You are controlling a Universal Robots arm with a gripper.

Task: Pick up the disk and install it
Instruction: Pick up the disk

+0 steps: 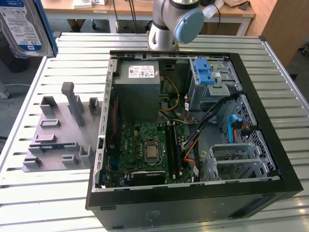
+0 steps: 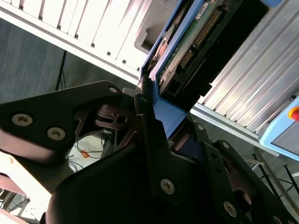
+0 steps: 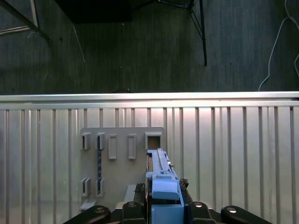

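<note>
The disk point(image 1: 21, 24) hangs in the air at the exterior view's upper left, off the table's edge, its blue-and-white label facing the camera and its blue carrier frame along one side. In the first wrist view the disk point(image 3: 161, 179) stands edge-on above the grey fixture plate, held by my gripper point(image 3: 163, 207). The second wrist view looks along the black fingers point(image 2: 147, 119) clamped on the disk's blue frame point(image 2: 168, 116), with its circuit board and connector point(image 2: 196, 37) beyond them.
An open computer case point(image 1: 270, 145) lies on the slatted metal table point(image 1: 43, 208), holding a motherboard point(image 1: 149, 150), a power supply point(image 1: 137, 89) and a drive cage with a light-blue latch point(image 1: 205, 72). The grey fixture plate point(image 1: 53, 137) sits beside the case on the exterior view's left.
</note>
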